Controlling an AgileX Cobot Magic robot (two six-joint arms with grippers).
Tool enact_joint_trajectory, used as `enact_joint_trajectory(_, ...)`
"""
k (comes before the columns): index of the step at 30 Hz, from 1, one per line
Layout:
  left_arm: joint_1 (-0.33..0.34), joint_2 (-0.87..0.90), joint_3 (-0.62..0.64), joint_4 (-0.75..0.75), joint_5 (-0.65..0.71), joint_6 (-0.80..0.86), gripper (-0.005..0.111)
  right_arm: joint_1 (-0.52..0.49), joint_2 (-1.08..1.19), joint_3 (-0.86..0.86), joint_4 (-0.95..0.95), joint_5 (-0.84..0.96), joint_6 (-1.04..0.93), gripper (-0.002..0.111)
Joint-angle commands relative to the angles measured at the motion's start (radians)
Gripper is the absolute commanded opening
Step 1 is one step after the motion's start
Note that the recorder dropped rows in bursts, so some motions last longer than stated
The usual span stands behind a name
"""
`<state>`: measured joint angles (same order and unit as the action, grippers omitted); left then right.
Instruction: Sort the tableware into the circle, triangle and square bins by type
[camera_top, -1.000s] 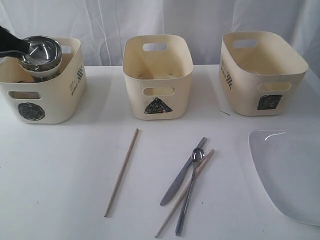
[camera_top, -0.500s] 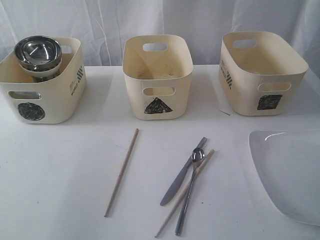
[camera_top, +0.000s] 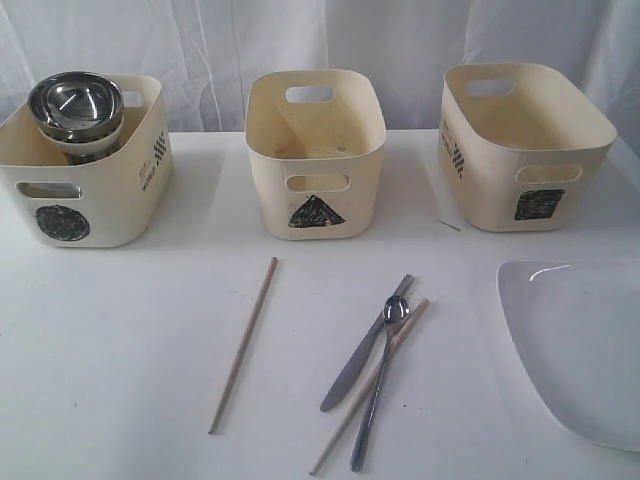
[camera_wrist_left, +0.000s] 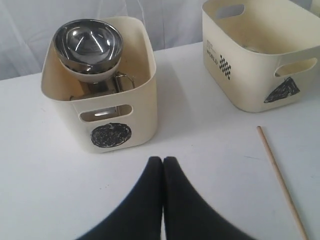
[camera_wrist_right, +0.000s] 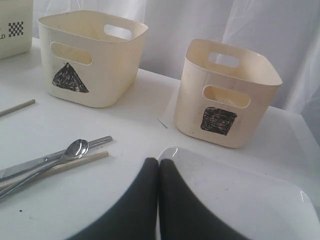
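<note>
High over the tabletop, the left pincer has its two black fingers pressed together with nothing between them, and it points toward the circle bin. Inside that bin the nested steel bowls sit in a white bowl. This stack rests on steel mug ware with a wire handle showing. Whether one mug or two lies there cannot be told.

The right pincer is likewise closed and empty. Its tips are seen against the rim of the large white plate, which lies flat on the tabletop in front of the square bin.

Left of the plate, the knife and spoon lie crossed with one chopstick, all three touching. The other chopstick lies well apart from them, further left. Behind the cutlery the triangle bin stands between the other two bins.
</note>
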<state>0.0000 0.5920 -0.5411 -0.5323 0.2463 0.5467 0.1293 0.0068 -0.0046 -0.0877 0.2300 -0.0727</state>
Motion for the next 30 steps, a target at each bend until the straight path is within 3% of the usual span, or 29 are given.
enact_joint_trajectory(1, -0.002, -0.036, 0.005, 0.007, -0.001, 0.012, 0.0, 0.003, -0.007, 0.005, -0.005, -0.011, -0.002, 0.0)
enact_joint_trajectory(15, -0.002, -0.053, 0.039, 0.002, 0.016, 0.012, 0.0, 0.003, -0.007, 0.005, -0.005, -0.011, -0.002, 0.0)
enact_joint_trajectory(18, -0.002, -0.134, 0.114, 0.092, -0.002, 0.008, 0.0, 0.003, -0.007, 0.005, -0.005, -0.011, -0.002, 0.0)
enact_joint_trajectory(22, -0.002, -0.294, 0.287, 0.29, -0.132, 0.008, 0.0, 0.003, -0.007, 0.005, -0.005, -0.011, -0.002, 0.0)
enact_joint_trajectory(26, -0.002, -0.431, 0.435, 0.29, -0.286, -0.038, 0.0, 0.003, -0.007, 0.005, -0.005, -0.011, -0.002, 0.0)
enact_joint_trajectory(30, -0.002, -0.513, 0.519, 0.301, -0.334, -0.161, 0.0, 0.003, -0.007, 0.005, -0.005, -0.011, -0.002, 0.0)
